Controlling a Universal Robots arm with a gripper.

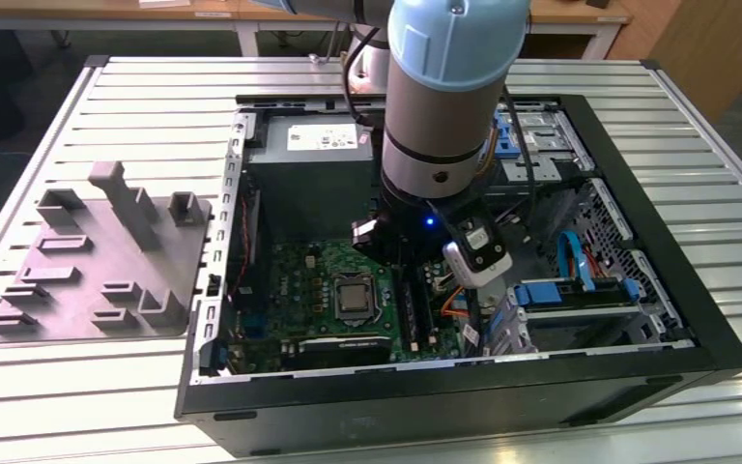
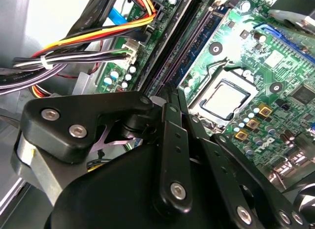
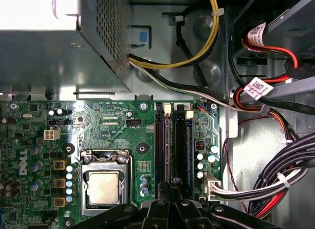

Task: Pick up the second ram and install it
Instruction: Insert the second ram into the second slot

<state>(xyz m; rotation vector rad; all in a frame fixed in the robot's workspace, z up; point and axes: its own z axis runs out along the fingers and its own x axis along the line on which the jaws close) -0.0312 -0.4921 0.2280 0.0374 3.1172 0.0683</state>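
Poised low over memory slots (image 3: 160,145) with fingers (image 2: 174,140) pressed together; risk of flexed motherboard (image 3: 113,120) from any skewed push

From my console, the gripper (image 2: 172,93) has a black satin finish. I can't tell whether it is plastic or coated metal. It is pinned with bright metal screws (image 2: 178,190). The motherboard (image 3: 113,120) is glossy green laminate, and the processor lid (image 3: 104,187) on it is dull, pale metal. The power supply casing (image 3: 106,22) is bare grey sheet metal, perforated. The cables (image 3: 295,152) have smooth plastic sheaths. In the exterior view I see a ribbed metal table (image 1: 152,106), a matt grey fixture (image 1: 100,261) and the smooth silver arm (image 1: 442,106) with its pale blue cap.
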